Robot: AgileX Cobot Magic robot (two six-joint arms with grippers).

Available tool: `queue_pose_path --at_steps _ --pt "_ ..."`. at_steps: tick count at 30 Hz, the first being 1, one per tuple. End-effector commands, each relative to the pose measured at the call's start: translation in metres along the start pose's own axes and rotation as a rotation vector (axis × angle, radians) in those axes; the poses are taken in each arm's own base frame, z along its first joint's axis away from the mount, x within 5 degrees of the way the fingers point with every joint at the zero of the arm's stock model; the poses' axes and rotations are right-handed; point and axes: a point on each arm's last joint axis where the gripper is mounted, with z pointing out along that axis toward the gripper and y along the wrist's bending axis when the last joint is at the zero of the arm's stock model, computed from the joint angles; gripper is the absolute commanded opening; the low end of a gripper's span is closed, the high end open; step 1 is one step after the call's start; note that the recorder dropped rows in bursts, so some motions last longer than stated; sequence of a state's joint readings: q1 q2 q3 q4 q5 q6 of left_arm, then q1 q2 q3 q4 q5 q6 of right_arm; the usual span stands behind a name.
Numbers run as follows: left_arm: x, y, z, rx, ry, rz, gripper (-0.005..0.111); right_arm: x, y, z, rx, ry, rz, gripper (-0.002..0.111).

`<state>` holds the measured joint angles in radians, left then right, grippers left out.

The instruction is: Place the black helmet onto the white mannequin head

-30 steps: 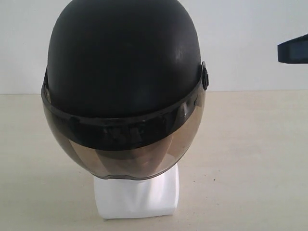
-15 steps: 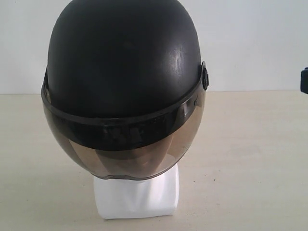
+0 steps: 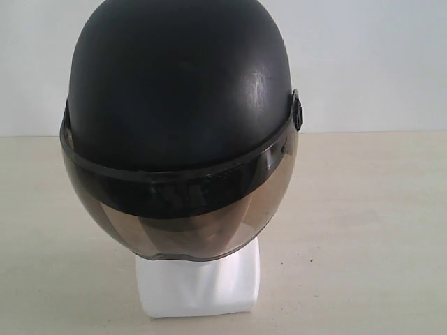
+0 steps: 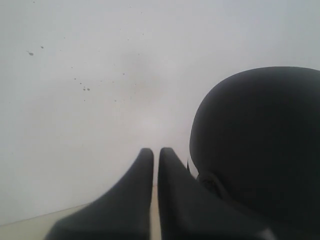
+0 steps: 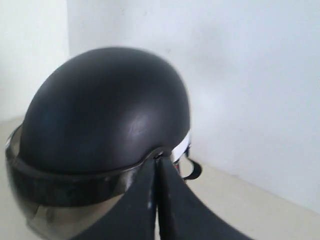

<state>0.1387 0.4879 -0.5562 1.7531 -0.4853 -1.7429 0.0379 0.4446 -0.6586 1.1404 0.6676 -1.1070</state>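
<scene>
Currently, your pale worktop (image 3: 363,230) runs back to a plain white wall (image 3: 363,63). Your black helmet (image 3: 178,91) is seated on the white mannequin head (image 3: 199,286), upright and facing the exterior camera. Its shell covers the crown entirely. Its smoky visor (image 3: 174,223) is lowered across the face, so you see only a dim outline behind the tint. Of the head, you can clearly see just the blocky neck base, which stands on the worktop below the visor's lower edge.

Your left end effector (image 4: 155,165) sits close beside the shell, its fingers drawn together with only a thin slit between them and nothing pinched. Your right end effector (image 5: 158,165) has its fingers pressed together, empty, tips near the helmet's lower rim; whether they touch it I cannot tell. One pivot knob (image 3: 297,112) shows at the visor's side. A dark strap (image 5: 192,170) hangs beneath the rim.
</scene>
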Motion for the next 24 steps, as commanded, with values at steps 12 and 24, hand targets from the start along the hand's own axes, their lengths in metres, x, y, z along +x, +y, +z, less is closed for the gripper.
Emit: queue_pose_path --at_steps 12,24 --pt "0.0 0.0 -0.001 -0.01 -0.008 -0.01 0.004 0.096 -0.014 -0.027 0.383 -0.057 0.128 0.0" --pt "0.0 0.0 -0.001 -0.01 -0.008 -0.01 0.004 0.151 -0.02 -0.043 0.569 0.102 0.183 0.0"
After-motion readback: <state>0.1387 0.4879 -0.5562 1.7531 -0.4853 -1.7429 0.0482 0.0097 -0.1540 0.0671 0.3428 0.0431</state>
